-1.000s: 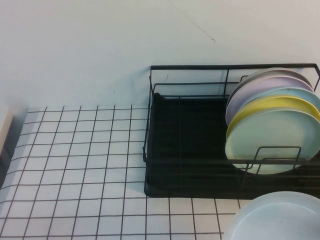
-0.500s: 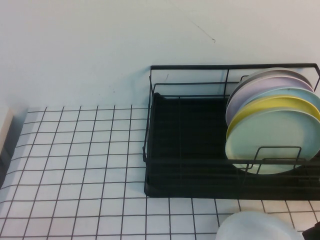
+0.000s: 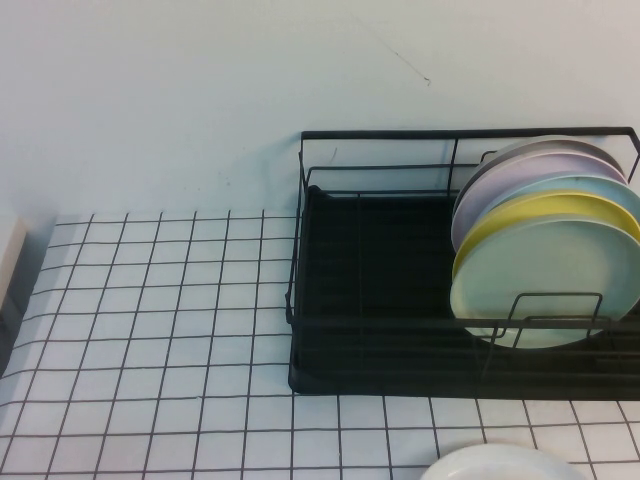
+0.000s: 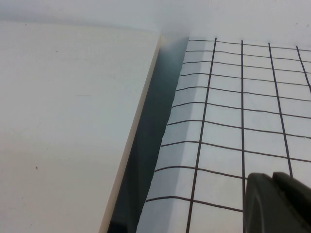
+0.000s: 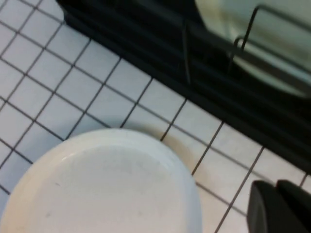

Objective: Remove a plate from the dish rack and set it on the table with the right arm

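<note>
The white plate (image 3: 497, 464) shows at the bottom edge of the high view, lying on the table (image 3: 150, 330) in front of the black dish rack (image 3: 380, 378). In the right wrist view the plate (image 5: 97, 189) casts a shadow on the gridded table (image 5: 97, 97), with the rack (image 5: 146, 34) behind it. My right gripper (image 5: 275, 189) is beside the plate's rim, apart from it, fingers together with nothing between them. It is out of the high view. My left gripper (image 4: 272, 178) is shut and empty over the table's left edge (image 4: 228, 121).
Several coloured plates stand upright at the rack's right end, a mint-green one (image 3: 550, 270) in front and a yellow one (image 3: 540, 212) behind it. A pale slab (image 4: 63, 121) borders the table's left side. A white wall (image 3: 200, 100) rises behind.
The white plate has dropped and moved toward the robot, from large and high at the lower right to a small arc at the bottom edge. The dark gripper tip has left the high view.
</note>
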### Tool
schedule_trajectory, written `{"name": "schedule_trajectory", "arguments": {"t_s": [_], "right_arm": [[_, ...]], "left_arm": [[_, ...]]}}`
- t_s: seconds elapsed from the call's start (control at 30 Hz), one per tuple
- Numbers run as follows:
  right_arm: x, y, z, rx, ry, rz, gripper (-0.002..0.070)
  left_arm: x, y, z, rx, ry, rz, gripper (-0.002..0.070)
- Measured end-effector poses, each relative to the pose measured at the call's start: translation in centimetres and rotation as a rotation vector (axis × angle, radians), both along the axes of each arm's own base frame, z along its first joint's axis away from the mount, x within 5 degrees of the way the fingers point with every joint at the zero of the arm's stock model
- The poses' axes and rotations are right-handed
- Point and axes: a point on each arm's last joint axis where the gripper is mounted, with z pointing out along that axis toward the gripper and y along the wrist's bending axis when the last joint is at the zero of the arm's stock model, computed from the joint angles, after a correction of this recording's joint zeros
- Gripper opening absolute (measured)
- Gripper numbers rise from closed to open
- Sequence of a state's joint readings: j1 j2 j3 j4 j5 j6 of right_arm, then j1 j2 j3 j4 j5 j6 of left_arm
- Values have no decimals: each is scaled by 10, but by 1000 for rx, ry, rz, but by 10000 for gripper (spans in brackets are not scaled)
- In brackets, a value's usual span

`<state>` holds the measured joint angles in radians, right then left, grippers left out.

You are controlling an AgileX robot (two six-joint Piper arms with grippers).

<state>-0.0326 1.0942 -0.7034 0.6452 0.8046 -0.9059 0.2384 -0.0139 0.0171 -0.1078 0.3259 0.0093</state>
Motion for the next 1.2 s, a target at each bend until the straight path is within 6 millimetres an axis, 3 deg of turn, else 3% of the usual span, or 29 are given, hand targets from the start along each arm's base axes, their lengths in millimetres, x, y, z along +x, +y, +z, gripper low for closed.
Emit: {"name": "schedule_trajectory", "arguments": {"t_s": [0.2, 0.43, 0.67, 0.87, 1.03, 1.2], "right_arm": [[-58, 2, 57, 8, -353, -18, 4], [-125, 7, 76, 19, -586, 8, -2], [-155, -7, 62, -113, -637, -116, -2], [-169, -19, 41, -180, -820, -254, -2], [-168, -25, 13, -181, -937, -336, -2], [-151, -38, -32, -162, -821, -514, -2]], "left_arm": [[0, 0, 0, 0, 0, 0, -3], [0, 0, 0, 0, 0, 0, -3], [0, 0, 0, 0, 0, 0, -3], [0, 0, 0, 0, 0, 0, -3], [0, 0, 0, 0, 0, 0, -3], [0, 0, 0, 0, 0, 0, -3]]}}
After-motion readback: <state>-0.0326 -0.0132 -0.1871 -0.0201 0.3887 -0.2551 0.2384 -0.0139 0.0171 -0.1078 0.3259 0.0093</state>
